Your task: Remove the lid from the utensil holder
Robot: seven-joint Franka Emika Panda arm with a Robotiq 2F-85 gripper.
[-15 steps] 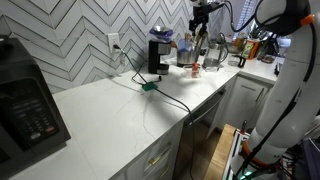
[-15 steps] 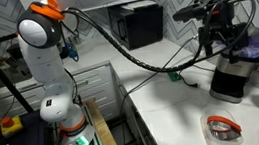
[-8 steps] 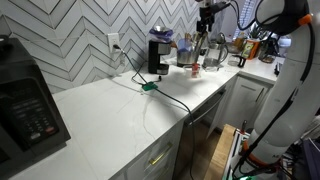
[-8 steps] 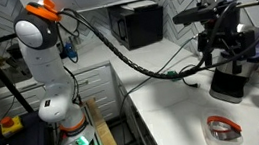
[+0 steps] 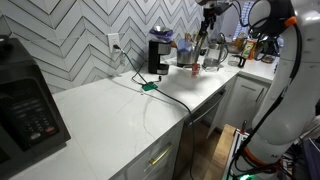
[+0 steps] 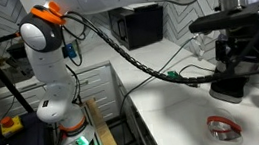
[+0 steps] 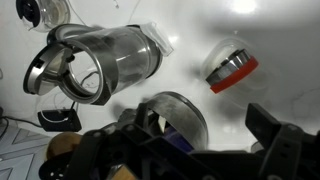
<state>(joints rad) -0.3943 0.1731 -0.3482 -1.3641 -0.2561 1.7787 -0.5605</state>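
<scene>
**Pincer spread wide over the utensil holder**

The white bench (image 5: 110,110) runs along the tiled wall, and the white arm (image 6: 52,83) reaches across it. The black coffee maker (image 5: 155,55) stands by the wall with the utensil holder (image 5: 187,55) just beside it. A glass carafe (image 7: 100,70) is close by. The pincer (image 6: 245,65) hangs above them with its fingers (image 7: 285,150) apart, gripping nothing. In the wrist view the utensil holder shows between the fingers; whether they touch it cannot be told. A red-rimmed ring (image 7: 230,68) lies near.
</scene>
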